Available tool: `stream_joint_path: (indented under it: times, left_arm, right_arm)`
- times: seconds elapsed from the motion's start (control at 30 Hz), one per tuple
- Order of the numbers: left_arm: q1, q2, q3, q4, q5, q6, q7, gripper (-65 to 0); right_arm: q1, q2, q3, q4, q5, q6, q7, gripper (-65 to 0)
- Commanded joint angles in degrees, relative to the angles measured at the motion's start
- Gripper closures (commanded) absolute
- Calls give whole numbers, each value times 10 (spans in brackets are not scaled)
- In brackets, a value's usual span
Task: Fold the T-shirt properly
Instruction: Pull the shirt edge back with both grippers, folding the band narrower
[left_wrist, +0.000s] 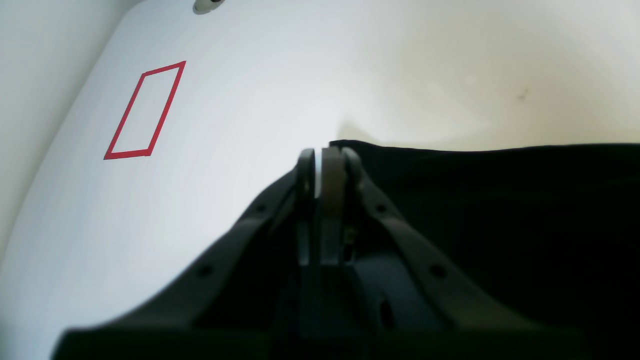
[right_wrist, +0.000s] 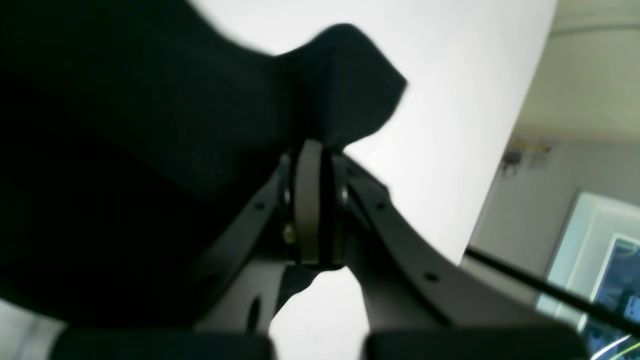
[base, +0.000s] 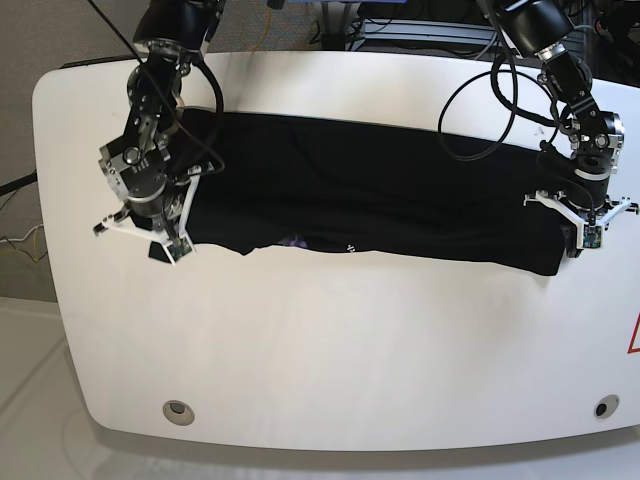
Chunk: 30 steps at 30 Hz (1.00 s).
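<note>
We see a white, rounded surface from above, with a black T-shirt stretched across it as a long, wide band running from one side to the other. The far edge of the shirt lies nearly straight; the near edge is wavier, and a small purple and white print peeks out along it.

Each end of the shirt is held by one arm. In the base view the right gripper is at that view's left end of the shirt, and the left gripper is at its right end.

From the left wrist camera, we see the left gripper with its fingers pressed together, pinching the corner of the black cloth, which spreads out flat over the surface. A red tape rectangle is marked on the surface well apart from the shirt.

From the right wrist camera, we see the right gripper with its fingers closed tight on a bunched fold of the shirt, and a flap of cloth rises above the fingertips against the white surface.

A red mark shows at the edge of the base view.
</note>
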Motion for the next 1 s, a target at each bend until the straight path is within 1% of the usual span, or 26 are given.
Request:
stream_joint_path:
  times: [0.0,0.57,0.7,0.83,0.97]
  left_arm:
    - [-7,-7,-1,10,-7,5,-14,-17]
    - [-7,-7,-1,9,-7,5,-14,-17]
    - [-7,-7,-1,9,-7,5,-14,-17]
    - [-7,-7,-1,9,-7,5,-14,-17]
    - [-7,-7,-1,9,-7,5,-14,-17]
  right_arm:
    - [-6,3,1,13,-4,-1,3,0]
    - [-76,3,1,15,-5,-1,0,0]
    - [-77,5,1,17,-5,-1,-28,0]
    - [-71,24,0,15,-5,-1,-67,0]
    - [-56,34,0,15,-5,-1,-100,0]
